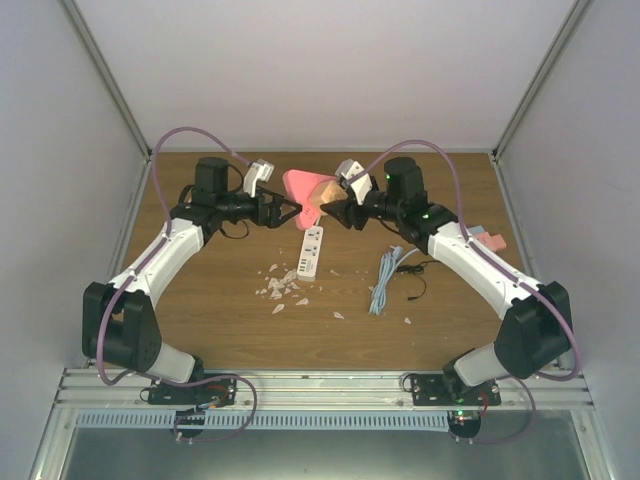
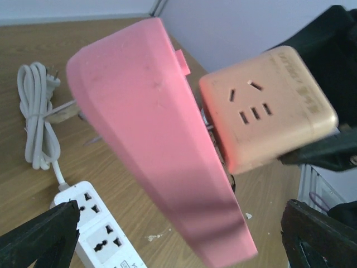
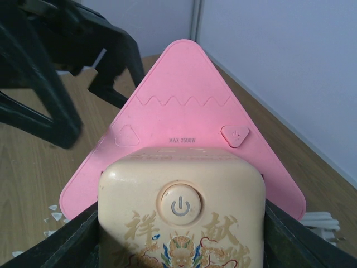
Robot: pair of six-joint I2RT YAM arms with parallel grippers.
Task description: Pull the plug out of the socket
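socket (image 2: 150,139): pink, triangular; raised above the table, at 12 o'clock of the white power strip (image 1: 311,250)
plug (image 2: 268,106): beige cube at the socket's 3 o'clock face; narrow gap between them
right gripper (image 1: 335,210): clamped on the plug
left gripper (image 2: 181,237): fingers spread wide, one either side of the socket

The pink socket (image 3: 184,111) bears "MAX 2500W" in small dark print mid-face, with a power sign on the raised button (image 3: 235,134) just right of it. The cream plug (image 3: 181,223) has a grey power sign on its round button (image 3: 179,206) and gold Chinese characters either side below, the left reading "祥", the right unclear. Faint lettering on the plug's side in the left wrist view and small print on the white strip (image 2: 103,231) are too blurred to read.
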